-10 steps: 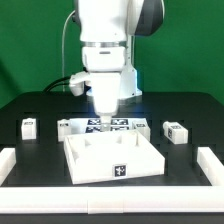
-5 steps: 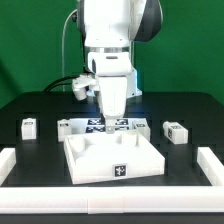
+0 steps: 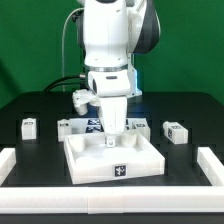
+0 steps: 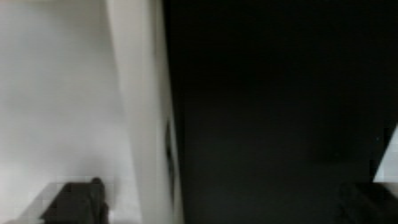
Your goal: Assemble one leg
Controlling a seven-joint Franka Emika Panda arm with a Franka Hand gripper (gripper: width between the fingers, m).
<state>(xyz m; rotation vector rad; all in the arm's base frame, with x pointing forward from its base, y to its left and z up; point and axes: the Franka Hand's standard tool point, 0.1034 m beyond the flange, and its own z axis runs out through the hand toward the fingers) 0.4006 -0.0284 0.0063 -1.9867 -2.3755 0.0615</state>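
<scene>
Small white tagged legs lie on the black table in the exterior view: one at the far left (image 3: 29, 126), one at the right (image 3: 176, 132), and two more (image 3: 65, 127) (image 3: 141, 128) beside the marker board (image 3: 95, 125). My gripper (image 3: 112, 127) hangs low over the back edge of the large white square panel (image 3: 90, 160) and holds nothing. In the blurred wrist view the gripper (image 4: 222, 205) looks open. One dark finger (image 4: 71, 203) shows over the panel's white surface (image 4: 71, 90), whose edge runs down the picture against the black table.
Long white rails lie at the exterior view's left (image 3: 10, 163) and right (image 3: 212, 163) near the table's front. The arm's body blocks the middle of the marker board from view.
The gripper has come down and forward, from above the marker board to just over the panel's back edge. The parts on the table have not moved.
</scene>
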